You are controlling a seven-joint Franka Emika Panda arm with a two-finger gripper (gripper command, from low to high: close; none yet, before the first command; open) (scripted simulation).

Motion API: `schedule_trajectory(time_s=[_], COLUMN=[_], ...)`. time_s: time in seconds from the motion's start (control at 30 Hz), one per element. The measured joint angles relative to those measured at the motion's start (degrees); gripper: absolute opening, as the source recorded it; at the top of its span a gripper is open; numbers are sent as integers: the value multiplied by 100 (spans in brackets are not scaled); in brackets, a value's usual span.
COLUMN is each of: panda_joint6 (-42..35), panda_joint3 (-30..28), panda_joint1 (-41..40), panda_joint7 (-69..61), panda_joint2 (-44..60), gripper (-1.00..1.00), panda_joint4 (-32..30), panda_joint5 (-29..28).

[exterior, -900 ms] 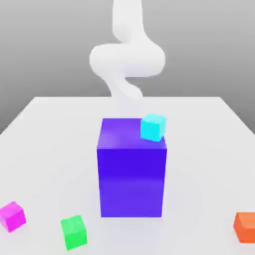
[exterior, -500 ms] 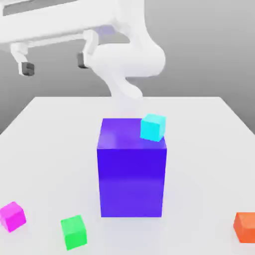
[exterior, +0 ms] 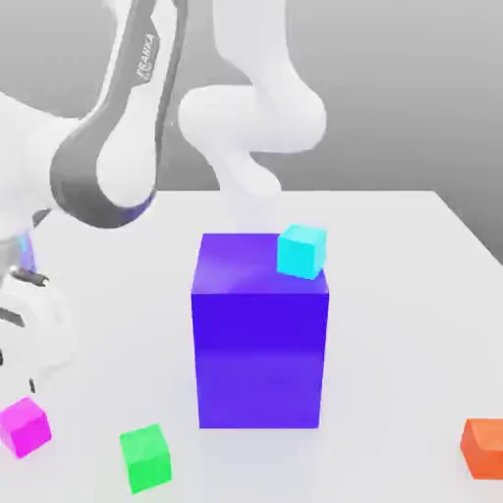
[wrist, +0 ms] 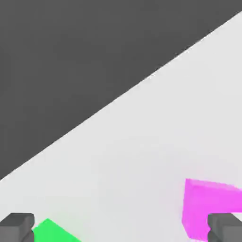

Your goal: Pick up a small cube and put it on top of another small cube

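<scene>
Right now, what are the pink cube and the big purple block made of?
The pink cube looks like smooth matte plastic: flat even colour, no grain. The big purple block seems glossier, maybe plastic too, with soft light patches on its front. Being rendered, neither is certain.

White tabletop with a large blue-violet block standing upright at its centre. A cyan cube rests on the block's top face at the corner toward the exterior view's right. The white Panda arm bends down at the exterior view's left; its hand is cut by the frame edge, fingers not visible. The magenta cube sits on the table just below the hand. The green cube lies near it, farther from the hand. An orange cube sits well apart, across the block.
</scene>
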Motion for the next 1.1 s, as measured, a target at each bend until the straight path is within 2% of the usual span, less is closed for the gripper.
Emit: schedule_trajectory(time_s=[0.07,0.2,0.23,0.47,0.63,0.97,1.1], panda_joint6=[188,767,862,853,246,-151,399], panda_joint3=[-53,441,540,533,62,885,1183], panda_joint1=[-126,-576,-659,-656,-225,517,517], panda_joint7=[-10,-390,-453,-441,-92,-2365,-2946], panda_joint2=[380,1213,1343,1333,434,-738,-235], gripper=[0,0,-100,-100,-100,-100,-100], panda_joint4=[-11,168,201,198,-56,-660,-695], panda_joint5=[34,549,635,620,-109,-1343,-1174])
